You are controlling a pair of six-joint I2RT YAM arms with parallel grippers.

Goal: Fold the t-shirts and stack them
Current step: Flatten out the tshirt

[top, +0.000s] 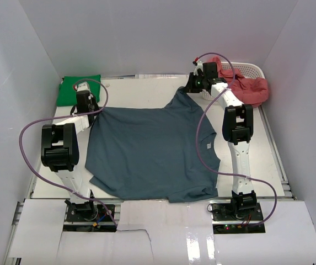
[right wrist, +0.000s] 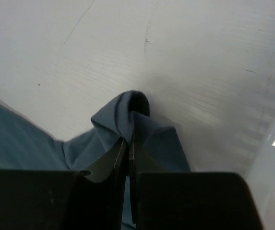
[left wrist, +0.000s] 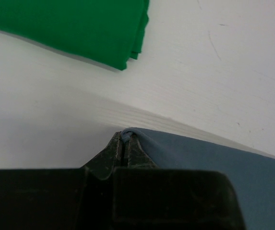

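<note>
Cloth is pinched by both claws. In the left wrist view the left gripper is seen pressed together low in the centre of the frame, with a small rolled edge of the slate blue t-shirt caught at its tips. In the right wrist view the right gripper is likewise closed, and a bunched fold of the same shirt is clamped and stands up above the fingertips.

Only in the top view is the whole slate blue t-shirt shown: it is spread flat across the middle of the table, drawn out between the left gripper at its upper-left corner and the right gripper at its upper-right. A folded green t-shirt is seen at the upper left, and salmon red shirts are draped over a white perforated basket at the upper right. Purple cables are looped beside both arms.

In the left wrist view the green t-shirt is cut off by the top edge. From above, the fingertips are masked by the wrists, so the pinch itself cannot be made out there. The lower part of each wrist view is blocked by the dark gripper body.
</note>
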